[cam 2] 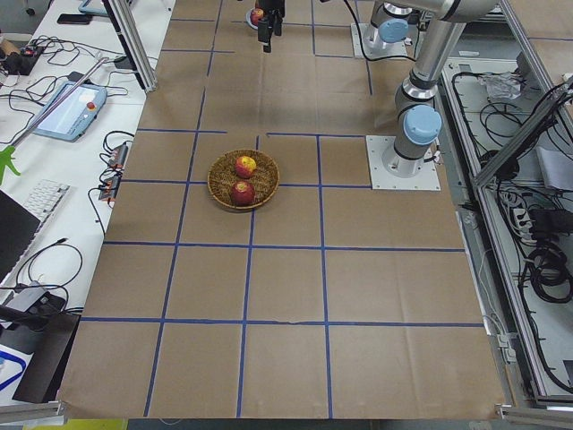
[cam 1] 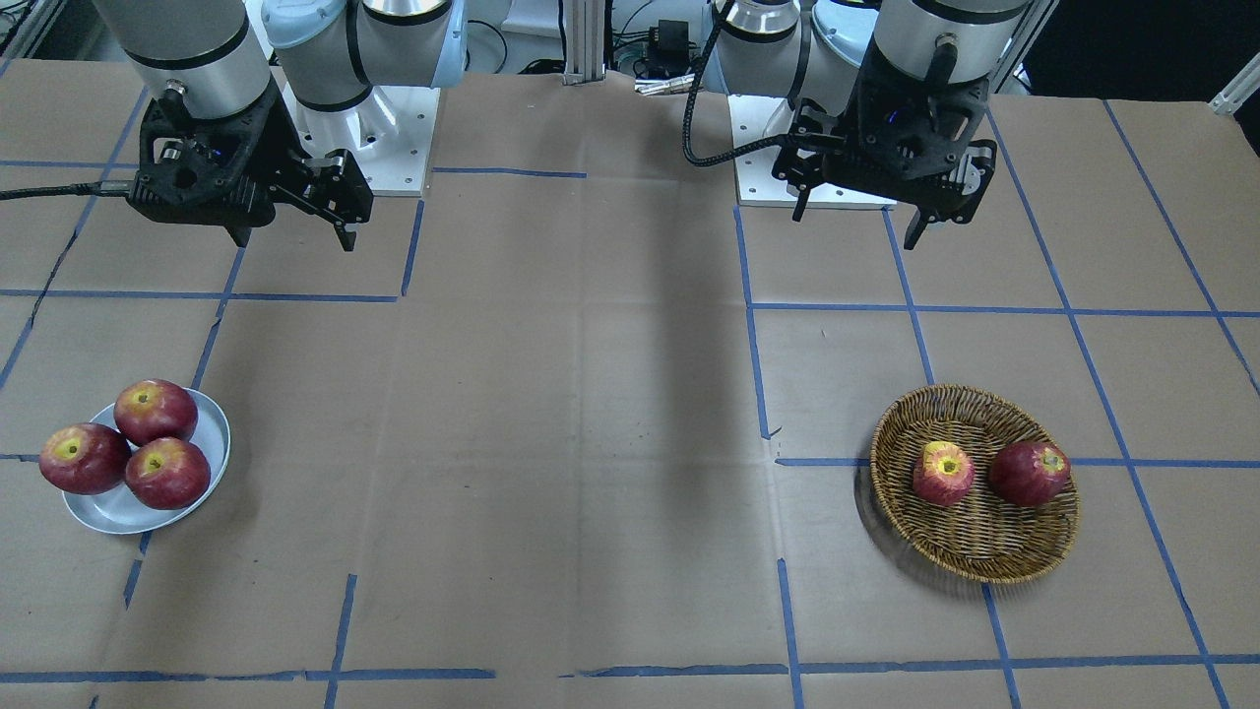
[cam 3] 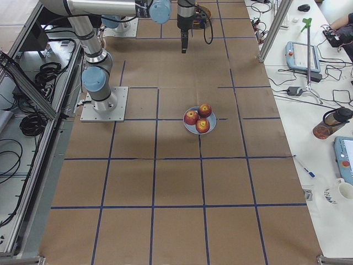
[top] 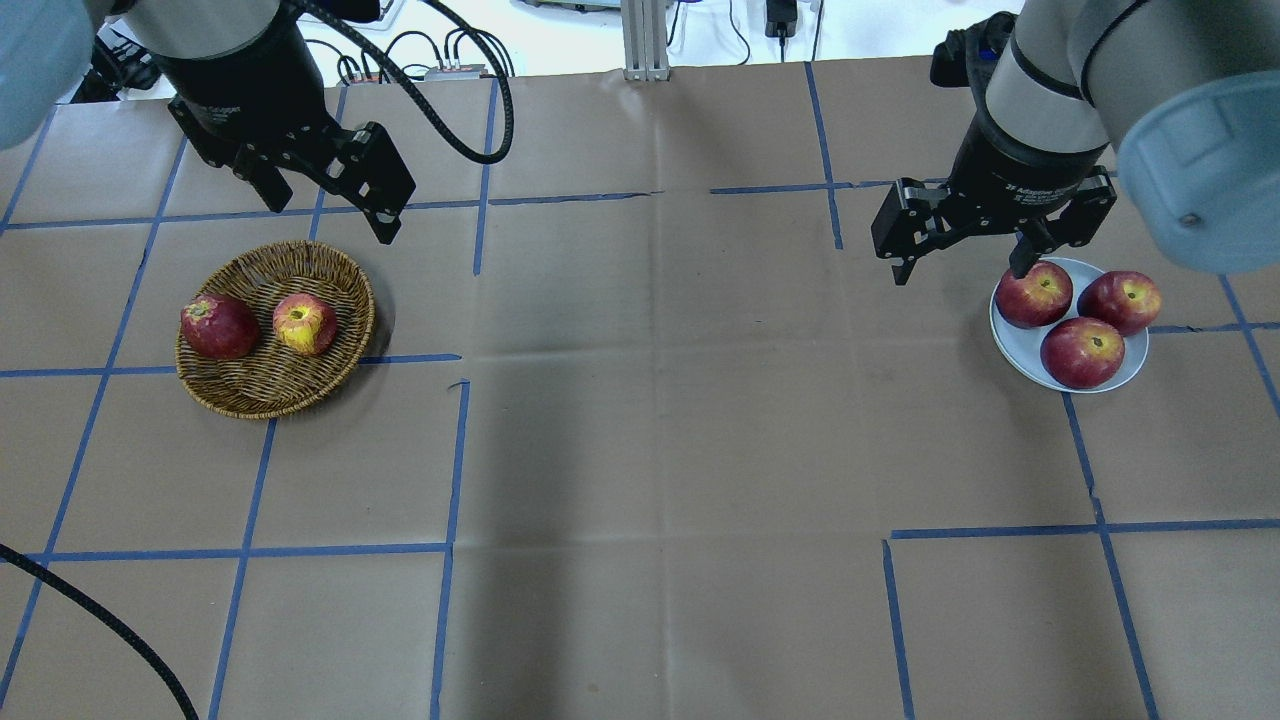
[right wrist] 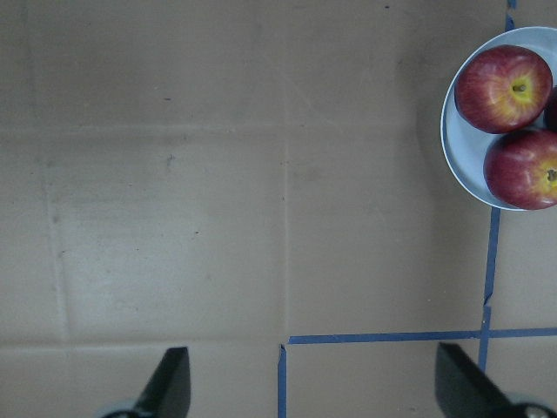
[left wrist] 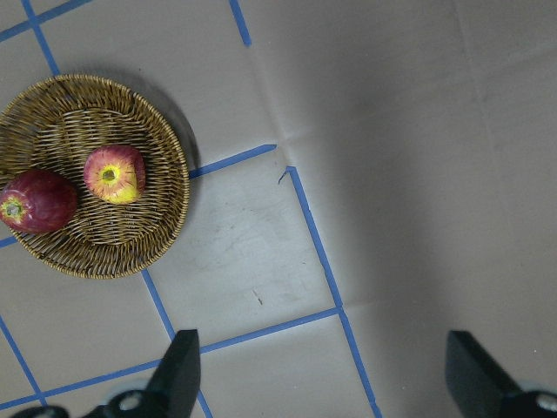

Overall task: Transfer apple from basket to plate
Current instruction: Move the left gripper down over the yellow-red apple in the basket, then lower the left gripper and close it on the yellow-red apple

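Black fingertips of the left gripper (left wrist: 324, 383) framed the bottom edge of the left wrist view, spread wide apart with only paper-covered table (top: 650, 400) between them. Up and to the left of those fingers sat the basket (left wrist: 104, 261), and in it lay the apple (left wrist: 114, 173), its yellow stem hollow facing upward, just beside a darker red apple (left wrist: 35, 200) that lay nearer the basket's rim. Neither fruit was touched by the claw. From the front-facing camera the left gripper hung in the air on the robot's side of the basket, well above the table and apart from the wicker. The right gripper (right wrist: 315, 387) was likewise splayed open and held nothing, its two fingers showing at the lower corners of the right wrist view over bare brown paper crossed by blue tape lines (right wrist: 383, 336). The plate (top: 1015, 345) stood at the robot's right end of the table, well apart from the basket, and carried three deep-red apples (top: 1082, 352) crowded together and touching. In the overhead view one right fingertip overlapped the nearest of those three, but the front-facing view showed that claw raised clear of the plate.
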Controlling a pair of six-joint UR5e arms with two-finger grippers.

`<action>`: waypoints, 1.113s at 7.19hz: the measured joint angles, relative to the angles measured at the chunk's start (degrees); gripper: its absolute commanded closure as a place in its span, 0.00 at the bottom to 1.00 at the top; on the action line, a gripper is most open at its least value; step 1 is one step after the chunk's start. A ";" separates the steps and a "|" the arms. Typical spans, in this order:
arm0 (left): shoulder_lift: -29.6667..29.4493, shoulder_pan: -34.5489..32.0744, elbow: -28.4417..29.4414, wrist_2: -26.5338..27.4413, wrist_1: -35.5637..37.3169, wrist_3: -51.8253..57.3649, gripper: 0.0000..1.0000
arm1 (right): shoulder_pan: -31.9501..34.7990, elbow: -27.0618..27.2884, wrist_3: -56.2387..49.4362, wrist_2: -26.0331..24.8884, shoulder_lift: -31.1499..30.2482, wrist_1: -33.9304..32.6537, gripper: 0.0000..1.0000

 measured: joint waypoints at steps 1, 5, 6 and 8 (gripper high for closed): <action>-0.01 2.59 -3.66 -0.07 4.67 3.15 0.02 | 0.00 0.00 0.00 0.00 0.00 0.00 0.00; -3.65 11.60 -18.11 0.07 25.17 17.00 0.02 | 0.00 0.00 0.00 -0.06 0.00 0.00 0.00; -6.13 13.86 -20.46 0.11 30.07 19.94 0.02 | 0.00 0.00 0.00 -0.03 0.00 0.00 0.00; -10.96 16.69 -21.62 0.19 35.40 23.93 0.02 | 0.00 0.00 0.00 -0.04 0.00 -0.06 0.00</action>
